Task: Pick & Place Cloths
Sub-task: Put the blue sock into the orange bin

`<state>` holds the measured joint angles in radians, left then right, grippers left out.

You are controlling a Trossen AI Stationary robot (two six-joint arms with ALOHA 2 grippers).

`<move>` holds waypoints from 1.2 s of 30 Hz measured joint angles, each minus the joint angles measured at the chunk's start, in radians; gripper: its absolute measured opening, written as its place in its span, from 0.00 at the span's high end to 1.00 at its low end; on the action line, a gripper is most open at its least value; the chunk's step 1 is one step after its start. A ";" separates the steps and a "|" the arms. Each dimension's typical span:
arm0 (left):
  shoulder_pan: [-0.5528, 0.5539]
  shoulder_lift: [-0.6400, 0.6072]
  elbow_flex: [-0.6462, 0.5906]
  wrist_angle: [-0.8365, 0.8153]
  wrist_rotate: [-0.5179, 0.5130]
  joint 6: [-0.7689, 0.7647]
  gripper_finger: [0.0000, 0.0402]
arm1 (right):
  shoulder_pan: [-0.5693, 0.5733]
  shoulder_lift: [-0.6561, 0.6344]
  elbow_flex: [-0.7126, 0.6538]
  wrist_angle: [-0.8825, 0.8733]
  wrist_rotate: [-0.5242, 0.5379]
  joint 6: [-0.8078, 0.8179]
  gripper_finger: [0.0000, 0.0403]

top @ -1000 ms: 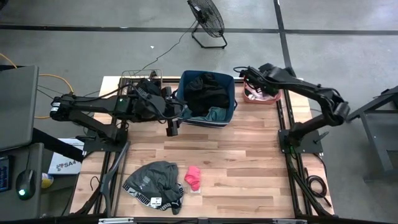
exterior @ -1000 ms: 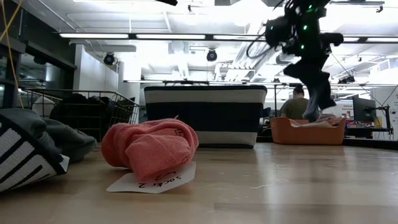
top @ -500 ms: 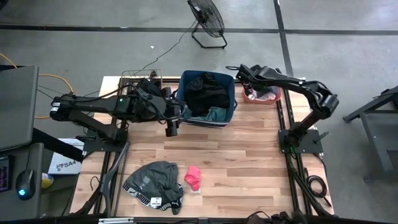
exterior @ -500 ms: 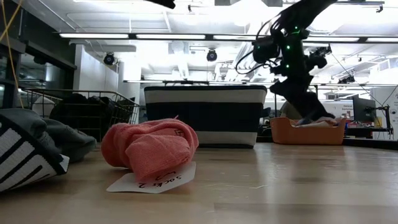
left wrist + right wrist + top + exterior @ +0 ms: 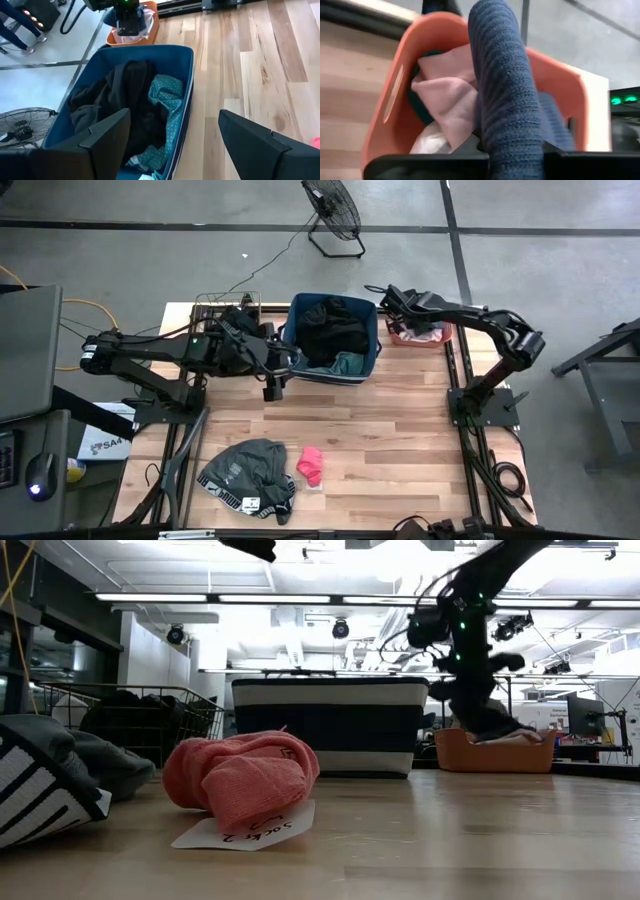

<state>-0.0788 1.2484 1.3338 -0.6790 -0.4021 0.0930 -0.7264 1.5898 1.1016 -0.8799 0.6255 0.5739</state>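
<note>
Two arms flank your blue bin (image 5: 332,340): the left gripper (image 5: 271,385) hangs with jaws spread and empty just off its near-left corner. Your right gripper (image 5: 393,298) is clamped on a dark blue knit cloth (image 5: 507,95) above the coral tub (image 5: 390,105). Grey cloth (image 5: 248,473) and pink cloth (image 5: 311,465) lie near the table's front edge, leaving bare wood mid-table.

Two bins — a blue one (image 5: 333,340) and an orange tub (image 5: 420,333) beside it — one wire basket (image 5: 228,315), two arms.
</note>
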 joint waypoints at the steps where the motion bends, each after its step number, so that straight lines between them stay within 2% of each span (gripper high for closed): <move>1: 0.000 0.000 0.000 -0.004 0.000 0.000 0.26 | -0.004 0.000 -0.021 0.027 -0.010 -0.002 0.99; 6: 0.000 0.000 0.000 -0.005 0.001 0.000 0.26 | -0.042 0.000 -0.091 0.127 -0.045 -0.005 0.99; 12: 0.000 0.000 0.000 -0.005 0.002 -0.012 0.26 | -0.092 0.000 -0.158 0.222 -0.172 -0.028 0.99; 19: 0.000 0.000 0.000 -0.005 0.003 -0.012 0.26 | -0.107 0.000 -0.172 0.270 -0.187 -0.064 0.97; 23: 0.000 0.000 0.000 -0.005 0.003 -0.013 0.26 | -0.107 0.000 -0.172 0.272 -0.186 -0.067 0.89; 28: 0.000 0.000 0.000 -0.005 0.003 -0.015 0.26 | -0.099 -0.020 -0.172 0.281 -0.186 -0.074 0.74; 36: 0.000 0.000 0.000 -0.005 0.003 -0.020 0.26 | -0.067 -0.120 -0.172 0.286 -0.191 -0.085 0.51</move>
<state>-0.0788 1.2484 1.3338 -0.6838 -0.3996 0.0734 -0.7938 1.4700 0.9298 -0.5939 0.4348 0.4888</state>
